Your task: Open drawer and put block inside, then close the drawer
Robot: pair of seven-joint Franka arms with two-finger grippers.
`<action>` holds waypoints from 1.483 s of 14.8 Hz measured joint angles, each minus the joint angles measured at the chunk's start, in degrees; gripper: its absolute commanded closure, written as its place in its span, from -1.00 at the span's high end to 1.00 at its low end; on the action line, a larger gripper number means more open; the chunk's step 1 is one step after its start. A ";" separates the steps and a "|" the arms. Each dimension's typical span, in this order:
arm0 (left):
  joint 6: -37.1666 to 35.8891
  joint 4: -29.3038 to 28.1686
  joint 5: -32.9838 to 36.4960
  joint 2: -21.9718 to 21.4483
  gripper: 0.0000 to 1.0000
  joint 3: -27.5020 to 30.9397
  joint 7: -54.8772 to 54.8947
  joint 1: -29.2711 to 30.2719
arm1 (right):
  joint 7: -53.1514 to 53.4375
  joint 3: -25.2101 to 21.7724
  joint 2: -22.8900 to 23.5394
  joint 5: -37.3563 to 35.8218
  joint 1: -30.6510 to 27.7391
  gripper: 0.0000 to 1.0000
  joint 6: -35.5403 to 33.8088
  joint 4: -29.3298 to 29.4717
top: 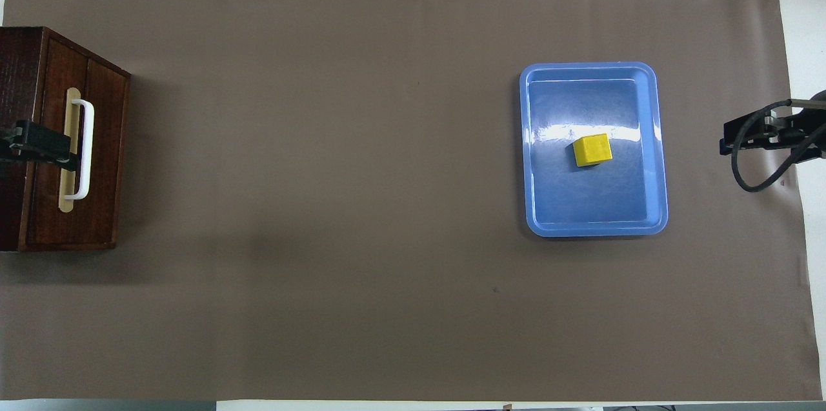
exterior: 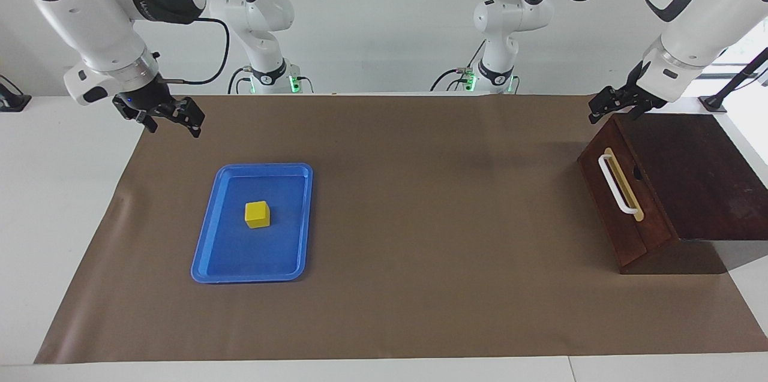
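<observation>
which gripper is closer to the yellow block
Right. The right gripper hangs above the brown mat near the blue tray holding the block; the left gripper is over the drawer box.

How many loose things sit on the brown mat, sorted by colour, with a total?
Yellow: 1, the block, lying in the tray.
Blue: 1, the tray.
Dark brown: 1, the wooden box with the drawer, shut, at the left arm's end.
Total: 3.
</observation>
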 measured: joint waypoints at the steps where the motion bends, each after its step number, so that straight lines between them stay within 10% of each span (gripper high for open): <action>1: 0.00 0.00 0.00 0.00 1.00 0.00 0.00 0.00 | 0.00 0.02 0.00 0.00 0.00 1.00 0.00 0.00; 10: -0.04 0.00 0.00 0.00 1.00 -0.03 0.00 -0.01 | 2.49 0.42 0.08 0.37 -0.01 1.00 1.57 -0.40; 17: 0.68 -0.06 0.00 -0.01 1.00 -0.46 0.03 -0.80 | 37.75 0.20 5.88 5.58 -0.36 1.00 9.18 -1.00; 22: 15.11 -5.18 7.45 0.15 1.00 -0.59 0.30 -4.44 | 54.02 0.14 11.37 17.72 -1.95 0.99 15.53 -1.71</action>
